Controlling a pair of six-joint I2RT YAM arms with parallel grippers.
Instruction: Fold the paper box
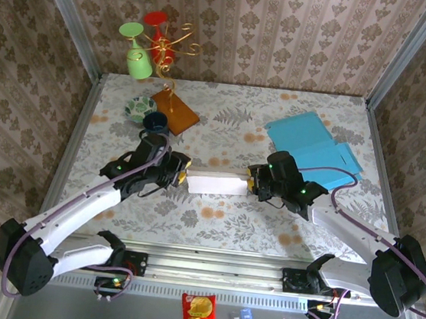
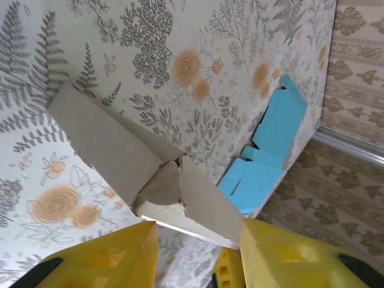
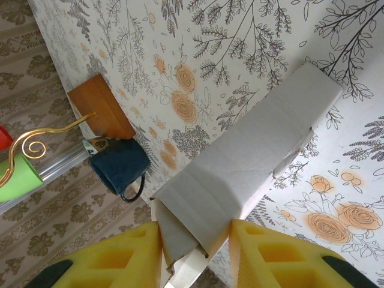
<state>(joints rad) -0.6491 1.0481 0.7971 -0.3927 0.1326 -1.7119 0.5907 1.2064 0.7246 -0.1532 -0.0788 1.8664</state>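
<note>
Both on it now: the left gripper [image 1: 181, 177] is opening at the left end of the paper box [image 1: 215, 184], the right gripper [image 1: 252, 185] pinches its right end, and the box sits mid-table.

The box [image 1: 216, 184] is white on top and dull grey-beige on its flaps. The table [image 1: 266, 235] has a cream cloth printed with grey ferns and orange roses. The sheets [image 1: 315, 144] are bright blue, the mug [image 1: 154, 122] navy, and the walls [image 1: 289, 30] brown damask. The left gripper [image 2: 198, 240] and right gripper [image 3: 195, 240] have yellow fingers [image 2: 108, 258].
</note>
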